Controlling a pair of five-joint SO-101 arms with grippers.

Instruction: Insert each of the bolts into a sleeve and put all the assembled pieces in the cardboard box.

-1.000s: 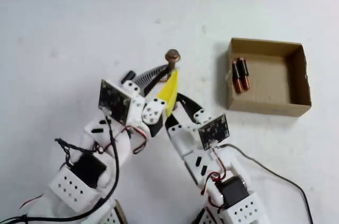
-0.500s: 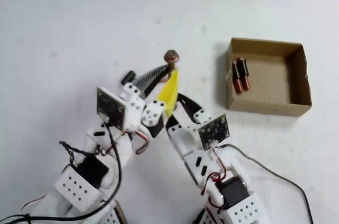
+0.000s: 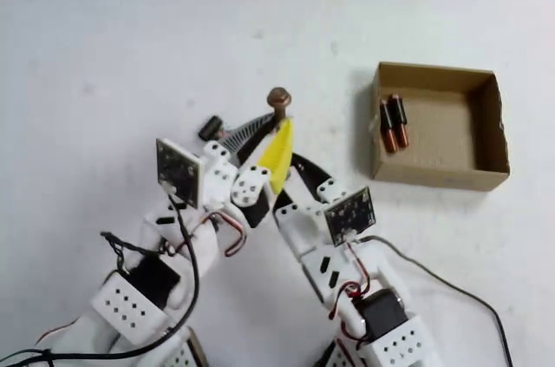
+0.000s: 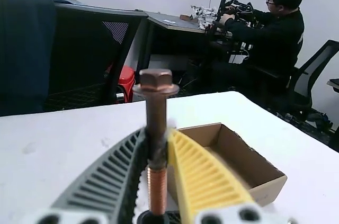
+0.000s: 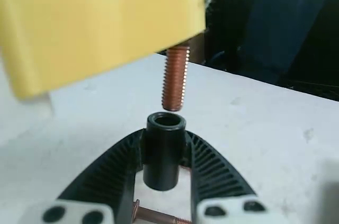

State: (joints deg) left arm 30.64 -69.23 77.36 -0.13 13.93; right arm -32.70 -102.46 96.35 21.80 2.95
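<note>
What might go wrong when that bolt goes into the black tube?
The copper-coloured threaded bolt hangs above the black cylindrical sleeve and looks slightly off centre, so its tip may catch the rim. If it jams, the bolt could tilt or slip in the left jaws. A second copper bolt lying below the sleeve might get bumped.

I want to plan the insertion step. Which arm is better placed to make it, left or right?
Left. The left jaws hold the bolt upright, its threaded tip just above the sleeve in the right jaws; probably lowering it suffices.
</note>
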